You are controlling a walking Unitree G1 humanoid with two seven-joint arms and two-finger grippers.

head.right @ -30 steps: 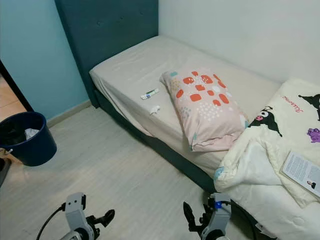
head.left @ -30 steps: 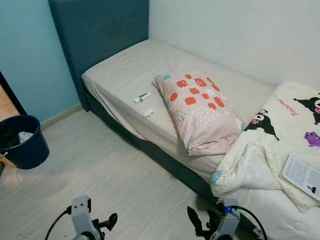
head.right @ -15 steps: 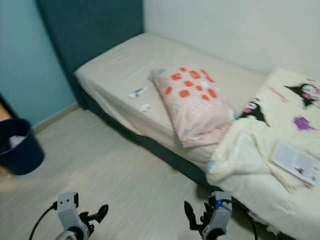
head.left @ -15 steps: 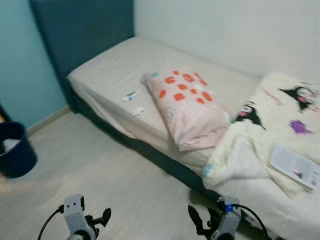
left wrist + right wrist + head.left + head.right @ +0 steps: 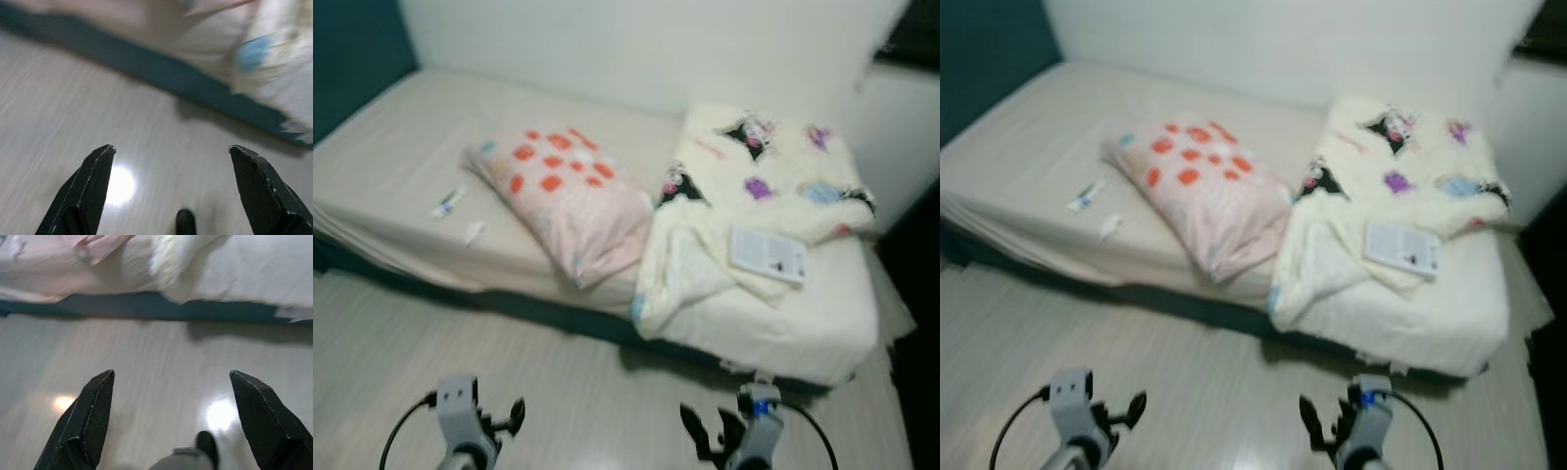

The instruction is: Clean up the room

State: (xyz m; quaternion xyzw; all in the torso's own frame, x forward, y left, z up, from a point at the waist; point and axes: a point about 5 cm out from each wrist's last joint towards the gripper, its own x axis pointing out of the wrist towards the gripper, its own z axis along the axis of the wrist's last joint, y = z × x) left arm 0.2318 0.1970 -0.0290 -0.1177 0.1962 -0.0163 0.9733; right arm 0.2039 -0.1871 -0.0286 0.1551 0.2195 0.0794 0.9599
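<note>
2 tools: the left tool (image 5: 171, 156) and the right tool (image 5: 171, 382) both hang low over the pale floor (image 5: 558, 382), short of the bed.
Left tool state: fingers spread wide, nothing between them.
Right tool state: fingers spread wide as well, nothing held.
Bed (image 5: 401, 127): beige sheet over a dark teal base, running across the view ahead of both tools.
Tube (image 5: 448, 202): small white tube lying on the sheet toward the robot's left, well apart from the left tool and beyond the bed edge.
Scrap (image 5: 474, 232): small white crumpled bit just beside the tube, nearer the bed edge.
Pillow (image 5: 558, 201): pink with orange blotches, lying at a slant mid-bed, its lower corner reaching the bed edge.
Blanket (image 5: 754, 206): cream with cartoon figures, bunched over the right part of the bed, touching the pillow.
Booklet (image 5: 767, 255): white printed sheet resting on the blanket, ahead of the right tool and well apart from it.
Sharpness: head views are blurred.
</note>
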